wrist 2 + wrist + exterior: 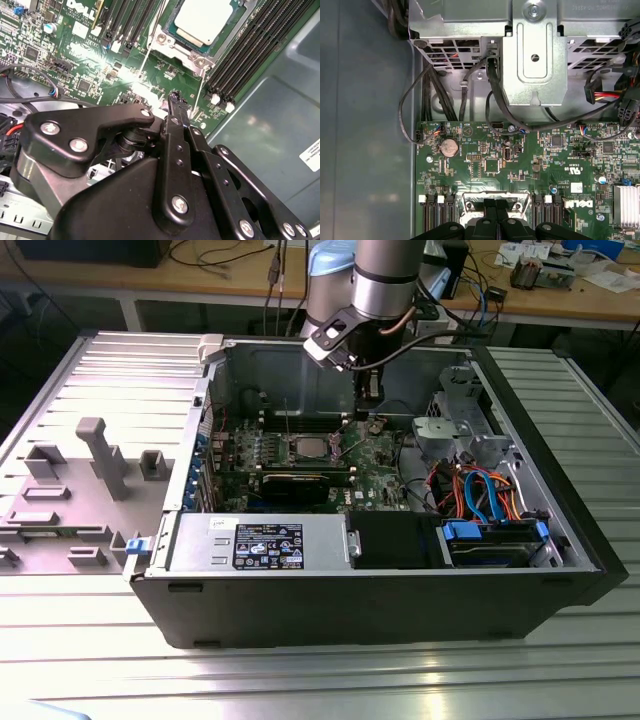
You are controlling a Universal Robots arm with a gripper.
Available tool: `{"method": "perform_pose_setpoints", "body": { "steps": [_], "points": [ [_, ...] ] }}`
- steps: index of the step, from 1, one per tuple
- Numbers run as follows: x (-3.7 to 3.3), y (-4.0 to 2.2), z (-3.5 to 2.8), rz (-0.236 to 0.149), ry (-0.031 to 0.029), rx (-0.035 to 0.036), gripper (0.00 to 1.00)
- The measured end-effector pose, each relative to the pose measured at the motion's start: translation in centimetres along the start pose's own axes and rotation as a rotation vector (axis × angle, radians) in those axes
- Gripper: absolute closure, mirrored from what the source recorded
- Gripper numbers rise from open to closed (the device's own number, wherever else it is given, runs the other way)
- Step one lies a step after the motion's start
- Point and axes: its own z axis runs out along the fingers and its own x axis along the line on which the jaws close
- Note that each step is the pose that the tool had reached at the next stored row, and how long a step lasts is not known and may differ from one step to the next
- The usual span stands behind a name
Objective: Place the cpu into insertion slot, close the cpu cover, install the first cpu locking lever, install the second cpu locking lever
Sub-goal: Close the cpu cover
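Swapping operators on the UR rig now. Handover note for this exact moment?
The gripper: shut, low over the board beside the insertion slot; it pinches nothing.
The cpu sits in the slot, but whether the cpu cover is open or closed is unclear.
Done: chip in.
Two wire levers stick out past the socket, seemingly unlatched.
Left: check the cover and close it if need be, then both levers.

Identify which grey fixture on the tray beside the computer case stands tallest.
The narrow grey post with the wider head, between a low hollow block and a small block nearest the case; it rises well above both.
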Motion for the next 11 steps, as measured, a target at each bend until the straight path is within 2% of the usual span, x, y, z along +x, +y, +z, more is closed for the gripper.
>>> {"method": "perform_pose_setpoints", "body": {
  "steps": [7, 11],
  "points": [
    [0.0, 0.81, 0.02, 0.0, 0.0, 0.0001, 0.89],
    [0.0, 1.08, 0.03, 0.0, 0.0, 0.0001, 0.89]
  ]
}}
